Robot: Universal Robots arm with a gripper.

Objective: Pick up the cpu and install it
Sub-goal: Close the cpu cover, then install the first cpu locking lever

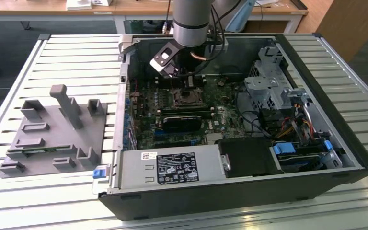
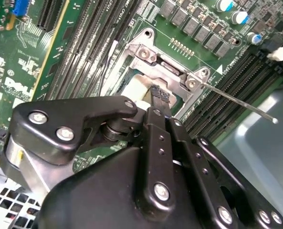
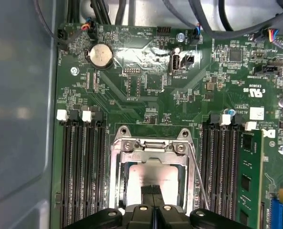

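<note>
cpu (image 3: 155,172): flat square chip with a shiny silver-grey metal top. It sits flat inside the silver metal socket frame (image 3: 120,157) on the green motherboard (image 3: 146,109), with the frame around it on every visible side. The second wrist view shows the cpu (image 2: 131,89) as a pale patch inside that frame.

hand (image 3: 153,190): black fingers pinched together, ribbed pads meeting with no gap and nothing between them. The tips are over the middle of the cpu top; can't tell whether they touch it or sit just above. The second wrist view shows the hand (image 2: 159,93) the same way. In the exterior view the hand (image 1: 187,85) hangs straight down over the socket frame.

Around the socket frame:
- thin steel lever rod (image 3: 198,176) just beside it, running off from a frame corner, free end clear of the frame
- black memory slots (image 3: 81,167) on both sides of it
- green memory stick (image 3: 250,181) seated beyond one bank of slots
- round silver coin battery (image 3: 102,56) well apart from it on the board
- black rectangular block (image 1: 182,120) near it, between it and the grey power supply box (image 1: 171,167)

The black computer case (image 1: 235,201) lies open on the white slatted desk (image 1: 75,52). A grey moulded fixture tray (image 1: 50,129) sits on the desk outside the case, well apart from the socket frame, on the exterior view's left.
</note>
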